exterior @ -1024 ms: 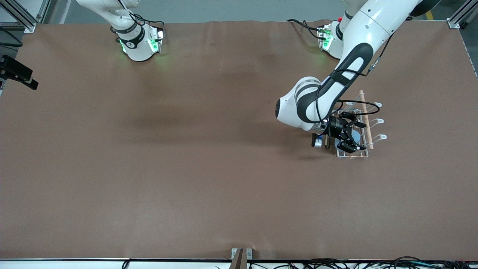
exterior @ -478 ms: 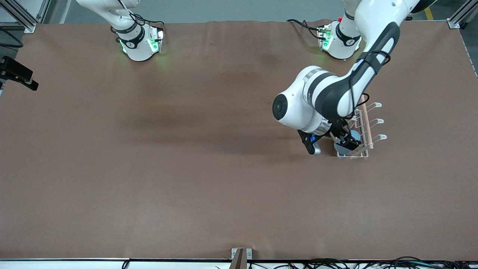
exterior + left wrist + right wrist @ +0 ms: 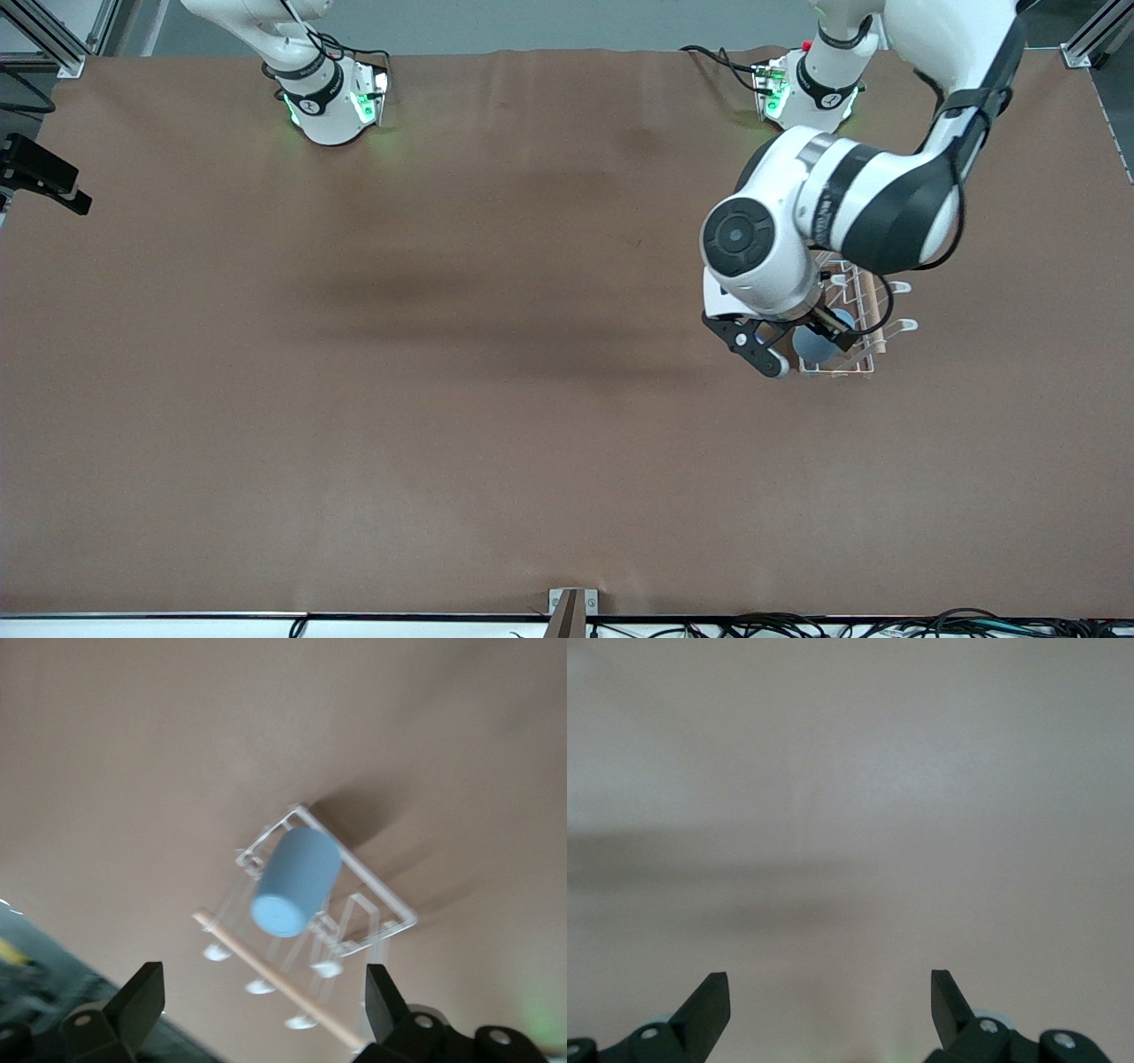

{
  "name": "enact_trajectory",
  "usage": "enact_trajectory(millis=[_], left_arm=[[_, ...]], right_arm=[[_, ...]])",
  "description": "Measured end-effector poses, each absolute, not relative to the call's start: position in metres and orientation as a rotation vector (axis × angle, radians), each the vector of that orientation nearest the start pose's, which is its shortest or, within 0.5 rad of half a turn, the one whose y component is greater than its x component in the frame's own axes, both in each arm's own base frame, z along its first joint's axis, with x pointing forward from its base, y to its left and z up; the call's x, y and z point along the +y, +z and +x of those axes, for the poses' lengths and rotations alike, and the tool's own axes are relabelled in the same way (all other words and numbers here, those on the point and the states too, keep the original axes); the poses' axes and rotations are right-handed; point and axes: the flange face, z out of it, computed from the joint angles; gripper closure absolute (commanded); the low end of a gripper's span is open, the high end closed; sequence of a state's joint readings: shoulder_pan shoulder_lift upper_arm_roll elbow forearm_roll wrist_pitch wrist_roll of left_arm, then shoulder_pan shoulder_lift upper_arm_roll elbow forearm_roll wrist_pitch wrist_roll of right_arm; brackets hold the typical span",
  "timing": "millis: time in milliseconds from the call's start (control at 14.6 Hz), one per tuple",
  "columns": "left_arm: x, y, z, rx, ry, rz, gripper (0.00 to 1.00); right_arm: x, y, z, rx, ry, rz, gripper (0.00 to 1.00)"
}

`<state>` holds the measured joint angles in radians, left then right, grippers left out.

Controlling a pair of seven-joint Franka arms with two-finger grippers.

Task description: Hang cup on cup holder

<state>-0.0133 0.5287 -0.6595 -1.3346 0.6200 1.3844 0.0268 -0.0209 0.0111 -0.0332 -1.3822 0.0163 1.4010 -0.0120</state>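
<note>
The light-blue cup [image 3: 813, 340] sits tilted over a prong of the white wire cup holder [image 3: 864, 365], at the holder's end nearer the front camera. In the left wrist view the cup [image 3: 297, 881] shows its closed bottom, on the cup holder [image 3: 383, 900] beside the wooden rod [image 3: 276, 980]. My left gripper [image 3: 264, 1010] is open and empty, up in the air over the cup and apart from it. In the front view it [image 3: 833, 331] is mostly hidden under its own wrist. My right gripper [image 3: 830, 1010] is open and empty, and sees only bare table.
The brown table cover [image 3: 443, 354] spreads wide toward the right arm's end. The right arm's base [image 3: 328, 102] and the left arm's base [image 3: 811, 93] stand along the table's edge farthest from the front camera. The right arm waits.
My left gripper has lifted up and away from the cup, and its wrist has swung over the rack. The cup stays on the prong. The right arm has not moved.
</note>
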Motion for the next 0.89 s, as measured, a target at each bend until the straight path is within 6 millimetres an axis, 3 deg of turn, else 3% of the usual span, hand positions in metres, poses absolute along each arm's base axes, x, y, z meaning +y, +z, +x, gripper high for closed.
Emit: enact_trajectory(millis=[205, 478, 683, 888], left_arm=[[-0.260, 0.488, 0.593, 0.654, 0.288, -2.715, 0.00], [-0.248, 0.520, 0.589, 0.518, 0.228, -2.784, 0.00], [-0.214, 0.564, 0.599, 0.423, 0.058, -2.839, 0.00], [-0.180, 0.620, 0.585, 0.289, -0.043, -2.920, 0.00]], right_arm=[[-0.027, 0.691, 0.538, 0.061, -0.012, -3.126, 0.00], [-0.026, 0.691, 0.538, 0.059, -0.012, -3.125, 0.00], [-0.026, 0.691, 0.538, 0.059, -0.012, -3.125, 0.00], [-0.026, 0.690, 0.538, 0.058, -0.011, -3.125, 0.00]])
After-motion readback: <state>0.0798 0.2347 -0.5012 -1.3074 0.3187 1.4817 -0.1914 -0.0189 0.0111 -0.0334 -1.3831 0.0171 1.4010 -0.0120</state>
